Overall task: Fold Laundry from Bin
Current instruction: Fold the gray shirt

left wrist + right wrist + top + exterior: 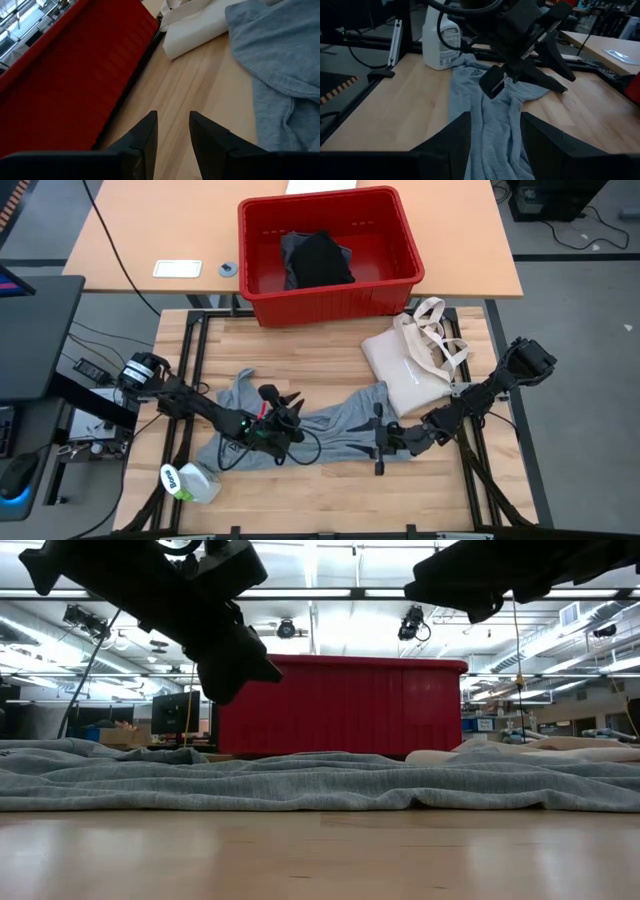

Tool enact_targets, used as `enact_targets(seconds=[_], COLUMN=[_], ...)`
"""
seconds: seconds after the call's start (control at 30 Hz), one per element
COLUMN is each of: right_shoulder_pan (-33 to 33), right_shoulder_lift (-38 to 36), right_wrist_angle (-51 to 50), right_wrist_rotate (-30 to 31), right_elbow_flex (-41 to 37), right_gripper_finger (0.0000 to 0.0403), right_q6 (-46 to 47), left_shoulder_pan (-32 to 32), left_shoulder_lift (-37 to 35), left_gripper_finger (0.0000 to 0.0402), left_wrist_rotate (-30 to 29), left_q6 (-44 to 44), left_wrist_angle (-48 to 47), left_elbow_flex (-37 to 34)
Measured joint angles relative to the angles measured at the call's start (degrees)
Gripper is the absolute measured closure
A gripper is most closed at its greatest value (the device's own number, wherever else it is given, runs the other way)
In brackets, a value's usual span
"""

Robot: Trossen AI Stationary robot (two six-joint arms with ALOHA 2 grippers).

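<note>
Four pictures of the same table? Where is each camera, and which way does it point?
High: overhead, looking down; both arms, red plastic bin.
Low: table height, across the light grey T-shirt; arms overhead.
Left wrist: past the open left gripper, towards the bin.
Right wrist: past the open right gripper, facing the left arm.
All four show the T-shirt.

2 tools (287,412) (380,442) low, fingers apart.

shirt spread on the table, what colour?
Light grey T-shirt, plain as far as shown; clearest in the high view.
</note>
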Motion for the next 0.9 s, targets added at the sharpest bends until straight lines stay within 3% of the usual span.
enact_targets(seconds=[0.13,0.23,0.43,0.5,0.6,0.73,0.9], right_shoulder_pan=[-0.3,-0.3,-0.2,-0.3,-1.0,-1.9,-2.7], right_shoulder_lift=[0.0,0.0,0.0,0.0,0.0,0.0,-0.2], right_wrist_angle=[0.0,-0.1,-0.4,-0.4,0.0,0.0,-0.3], right_wrist_rotate=[-0.4,-0.4,-0.9,-0.9,-1.0,-1.0,-0.9], right_elbow_flex=[0.0,0.0,0.0,0.0,0.0,0.0,0.0], right_gripper_finger=[0.0225,0.0225,0.0225,0.0225,0.0225,0.0225,0.0225], right_q6=[0.4,0.7,0.6,0.5,0.0,-0.1,-3.9], left_shoulder_pan=[0.1,-0.7,-1.7,-1.1,2.6,10.5,20.3], left_shoulder_lift=[0.0,-1.6,-8.5,-10.2,-13.2,-16.3,-17.8], left_gripper_finger=[0.0285,0.0285,0.0285,0.0285,0.0286,0.0286,0.0286], left_wrist_rotate=[-0.5,-4.8,-6.7,-3.4,5.9,23.0,35.3], left_q6=[-2.2,-7.7,-37.8,-45.8,-48.6,-46.0,-39.2], left_wrist_angle=[-0.9,-8.8,-37.4,-44.9,-50.8,-58.1,-62.9], left_elbow_flex=[0.0,0.0,0.1,0.0,0.0,0.1,0.0])
